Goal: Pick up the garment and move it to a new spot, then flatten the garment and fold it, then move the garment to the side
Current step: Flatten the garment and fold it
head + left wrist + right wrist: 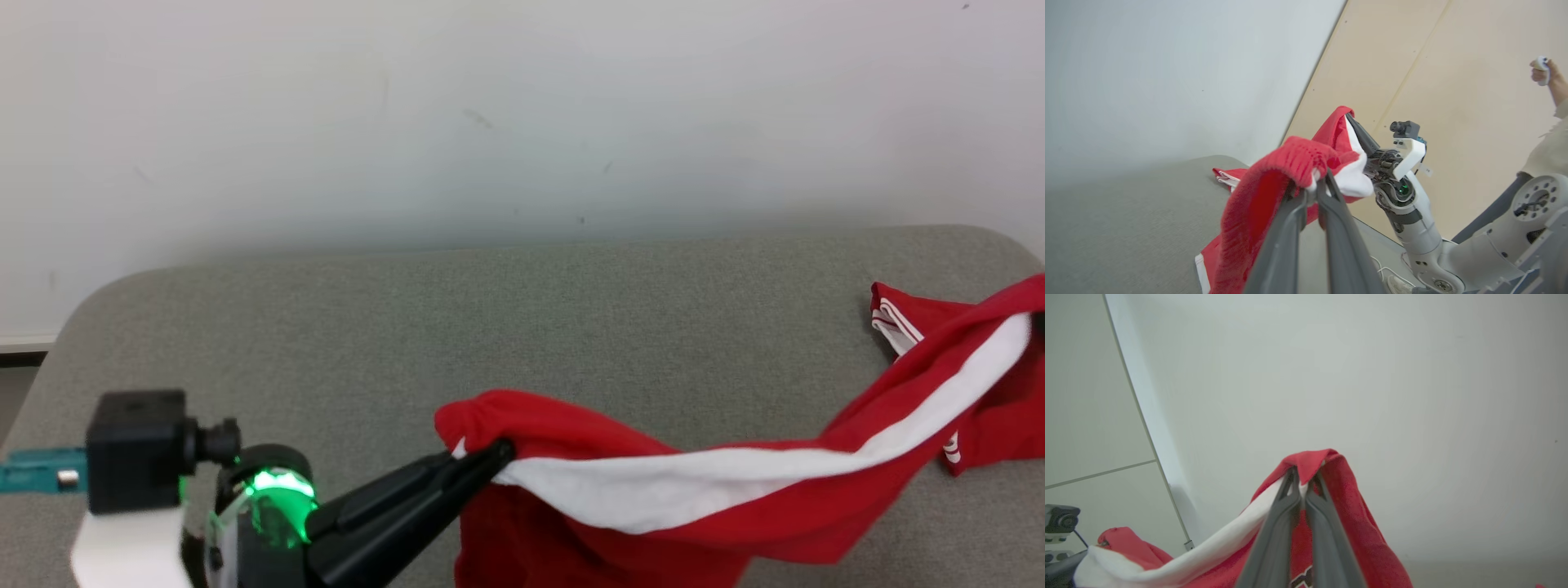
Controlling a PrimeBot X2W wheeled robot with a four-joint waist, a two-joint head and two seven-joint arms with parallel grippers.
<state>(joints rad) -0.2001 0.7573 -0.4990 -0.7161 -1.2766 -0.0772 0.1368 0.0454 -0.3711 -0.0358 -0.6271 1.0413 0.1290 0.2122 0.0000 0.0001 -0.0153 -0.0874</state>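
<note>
Grey pad (490,327) lies below the garment (588,433). Left gripper (496,453) is clamped on one edge; right gripper (1303,479) on another.

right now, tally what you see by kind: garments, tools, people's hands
garment: 1
tools: 2 (left tool, right tool)
person's hand: 1
total: 4

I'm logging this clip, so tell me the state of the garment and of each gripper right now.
garment: bunched, lifted, strung between both grippers, partly resting on the table.
left gripper: shut on garment.
right gripper: shut on garment.
</note>
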